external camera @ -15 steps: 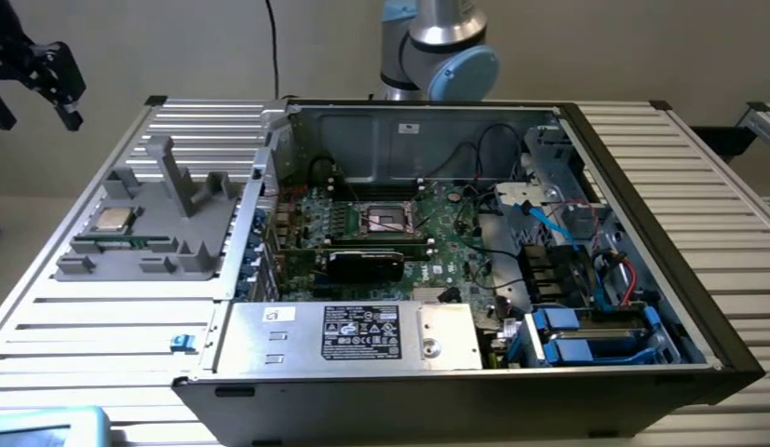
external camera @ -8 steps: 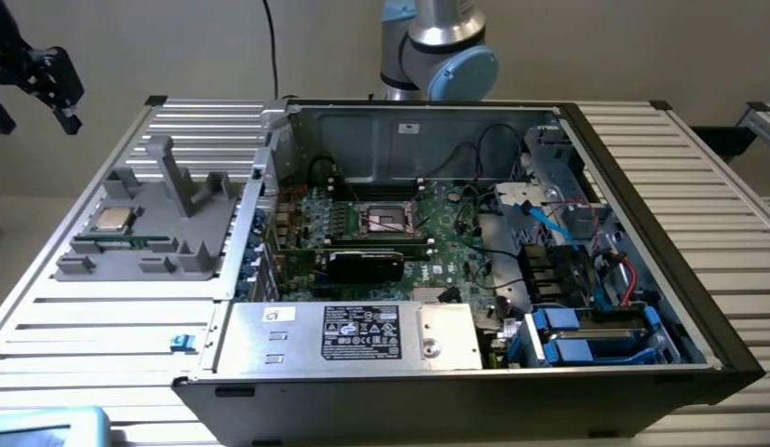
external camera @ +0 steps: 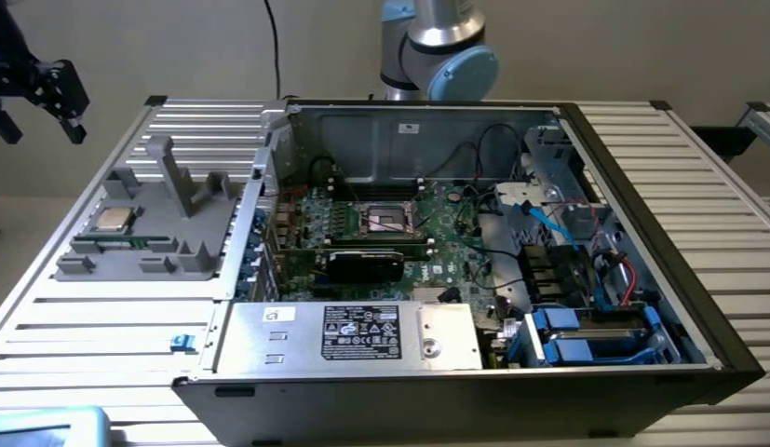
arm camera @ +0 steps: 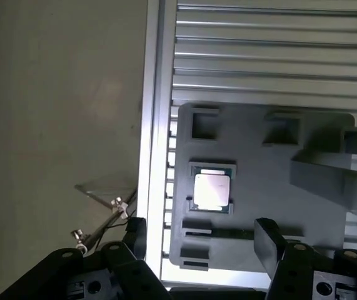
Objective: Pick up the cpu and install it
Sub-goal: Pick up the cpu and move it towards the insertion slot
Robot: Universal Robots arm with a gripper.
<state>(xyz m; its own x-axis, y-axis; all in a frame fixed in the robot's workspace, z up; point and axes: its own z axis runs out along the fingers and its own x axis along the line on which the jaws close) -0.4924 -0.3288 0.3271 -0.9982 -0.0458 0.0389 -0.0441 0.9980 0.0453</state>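
cpu [arm camera: 212, 190] on grey holder [arm camera: 259, 181], slatted table [arm camera: 259, 56]

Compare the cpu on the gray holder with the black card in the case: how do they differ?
Shape: the cpu is a small square; the black card is long. Colour: the cpu has a shiny silver top; the black card is dark. Place: the cpu lies flat on the gray holder outside the computer case; the black card sits inside it. Shared: the open gripper touches neither.
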